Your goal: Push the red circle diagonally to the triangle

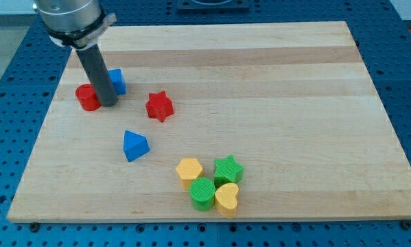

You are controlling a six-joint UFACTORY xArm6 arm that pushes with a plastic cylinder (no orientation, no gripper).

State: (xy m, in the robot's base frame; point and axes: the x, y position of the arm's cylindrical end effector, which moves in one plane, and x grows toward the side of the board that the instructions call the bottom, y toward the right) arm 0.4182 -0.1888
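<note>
**Tip beside the red circle at the board's upper left**

Nearest the view's bottom sits a tight cluster of four blocks: a yellow heart [227,197] lowest, a green cylinder [202,193] touching it on the view's left, a yellow hexagon [189,169] above that, and a green star [228,168] to the hexagon's right. They stand on the wooden board [294,103], which lies on a blue perforated table [6,116].

Further up and to the view's left, the blue triangle [134,145] stands alone, well apart from the cluster. Above it and slightly to the right is a red star [159,106].

Farther still, near the board's left edge, the red circle [88,97] rests with my tip [109,103] just at its right side, seemingly touching. A blue block [116,81], shape unclear because the rod hides part of it, sits just behind the rod on the view's right. There is no hand or jaw on this arm, only the plain rod, so nothing is gripped
</note>
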